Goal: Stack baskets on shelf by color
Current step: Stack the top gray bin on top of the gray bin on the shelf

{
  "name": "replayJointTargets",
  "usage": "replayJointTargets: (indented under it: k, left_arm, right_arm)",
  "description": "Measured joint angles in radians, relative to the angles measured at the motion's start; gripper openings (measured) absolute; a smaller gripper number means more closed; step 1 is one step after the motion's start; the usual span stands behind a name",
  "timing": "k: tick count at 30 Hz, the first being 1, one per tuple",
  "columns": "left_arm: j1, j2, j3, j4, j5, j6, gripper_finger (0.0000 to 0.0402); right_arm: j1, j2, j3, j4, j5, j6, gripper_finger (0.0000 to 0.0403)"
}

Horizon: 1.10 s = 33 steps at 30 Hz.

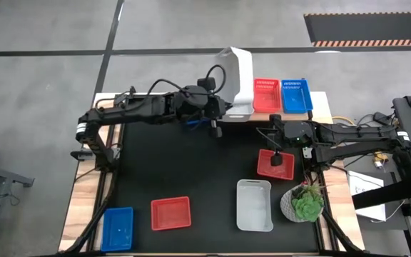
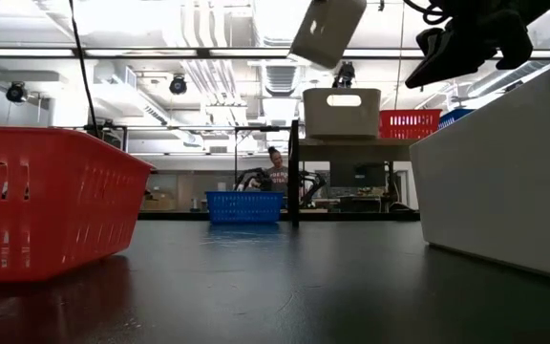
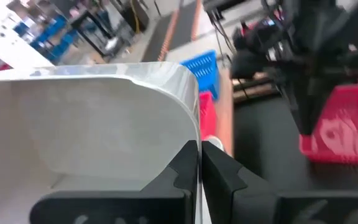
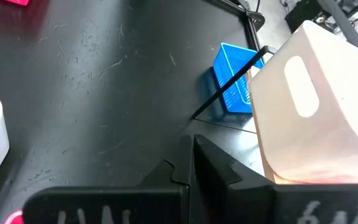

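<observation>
- left gripper (image 3: 199, 163): fingers pressed together on the rim of a white basket (image 1: 235, 75), which it carries tilted in the air over the shelf's (image 1: 321, 106) left end, around 12 o'clock on the table in the high view.
- straight under the carried one, another white basket (image 2: 342, 112) already stands on the shelf; the low view shows the carried basket above it and well apart from it.
- the relation that counts: the seated white basket lies directly below the gripper, so the move looks like leveling the tilted basket and lowering it in, long axis matched to the one beneath, which runs 12 to 6 in the high view.
- to the 3 o'clock side on the shelf sit a red basket (image 1: 266, 95) and then a blue basket (image 1: 295, 95), side by side.
- right gripper (image 1: 275, 158): fingers shut on nothing that i can see, hovering over a red basket on the table (image 1: 275, 165) toward 4 o'clock; this arm is the nearer one to it.
- still loose on the table: a white basket (image 1: 255, 205), another red basket (image 1: 170, 213) and a blue basket (image 1: 118, 228) along the 6 o'clock edge.
</observation>
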Motion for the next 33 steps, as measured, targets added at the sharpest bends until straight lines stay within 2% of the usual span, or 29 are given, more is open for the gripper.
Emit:
replayJointTargets:
  k: [7,17,21,26,29,33]
  left_arm:
    - [-0.035,-0.031,-0.004,-0.005,-0.005,-0.002,0.0]
    - [-0.183,-0.119,-0.005,-0.093,-0.082,-0.032,0.0]
    - [-0.247,-0.145,-0.012,-0.209,-0.085,-0.138,0.0]
    - [-0.327,-0.156,-0.018,-0.447,-0.084,-0.286,0.0]
    - [-0.364,-0.157,-0.021,-0.6,-0.083,-0.423,0.0]
    - [-0.384,-0.154,-0.048,-0.71,-0.07,-0.614,0.0]
  right_arm:
    - [0.0,0.0,0.0,0.004,0.0,0.01,0.0008]
    - [0.0,0.0,0.0,0.003,0.0,0.009,0.0008]
    - [0.0,0.0,0.0,0.003,0.0,0.01,0.0008]
    - [0.0,0.0,0.0,0.004,0.0,0.009,0.0008]
    - [0.0,0.0,0.0,0.004,0.0,0.01,0.0008]
    - [0.0,0.0,0.0,0.004,0.0,0.012,0.0008]
